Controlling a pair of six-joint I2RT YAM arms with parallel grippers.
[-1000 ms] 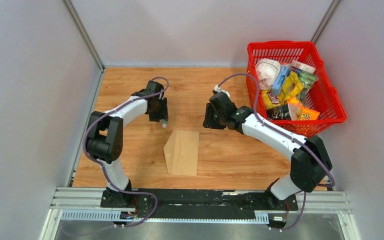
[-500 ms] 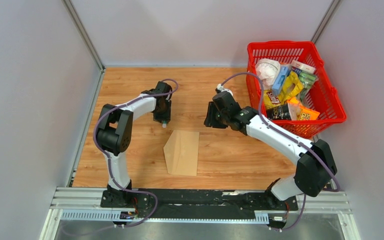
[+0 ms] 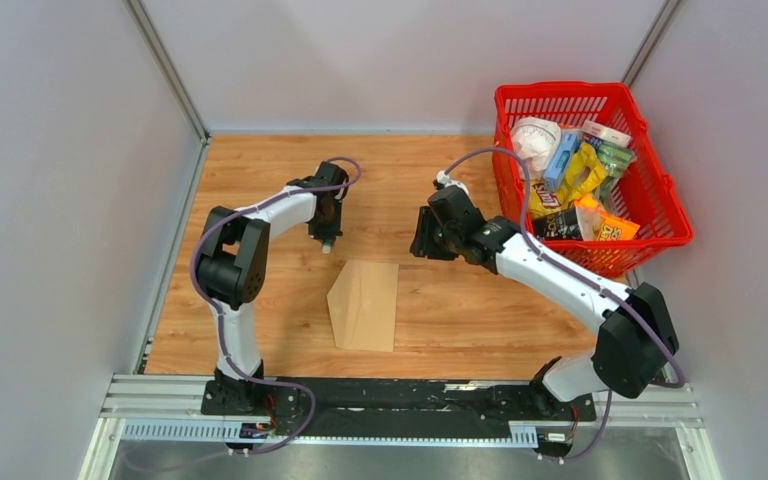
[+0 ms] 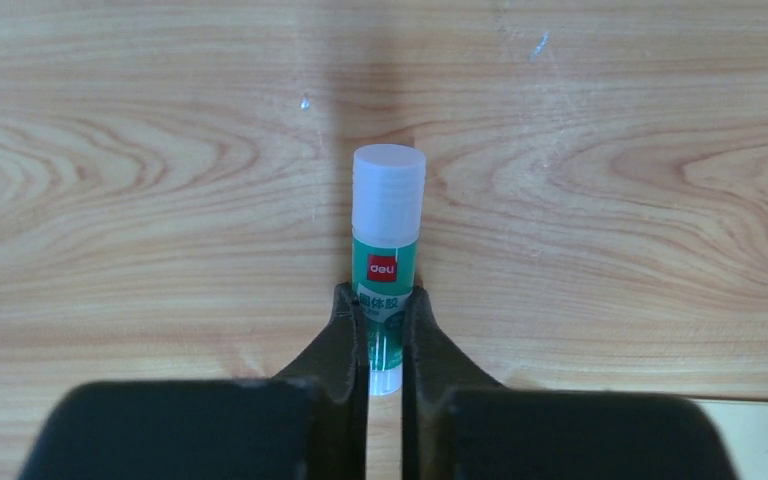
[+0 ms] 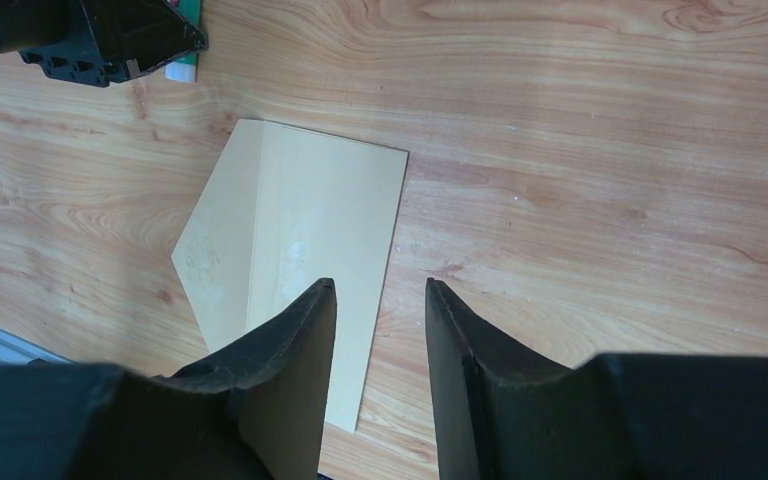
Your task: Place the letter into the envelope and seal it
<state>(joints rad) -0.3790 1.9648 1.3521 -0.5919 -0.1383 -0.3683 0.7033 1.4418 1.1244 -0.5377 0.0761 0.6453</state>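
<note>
The tan envelope (image 3: 365, 305) lies flat on the wooden table between the two arms, its pointed flap open to the left; the right wrist view shows the envelope (image 5: 290, 230) with shiny smears on the flap. The letter is out of view. My left gripper (image 3: 327, 238) is behind the envelope's far left corner, shut on a green glue stick (image 4: 388, 230) with a white cap; its fingertips (image 4: 345, 310) pinch the lower body. My right gripper (image 3: 422, 245) hovers to the right of the envelope's far edge, open with nothing between its fingers (image 5: 315, 310).
A red basket (image 3: 560, 88) full of snack packets stands at the back right, close behind the right arm. Grey walls enclose the table on the left, back and right. A metal rail runs along the near edge.
The left gripper's jaws have closed onto the glue stick. The left arm shifted slightly right over the second. The right arm has barely moved.
</note>
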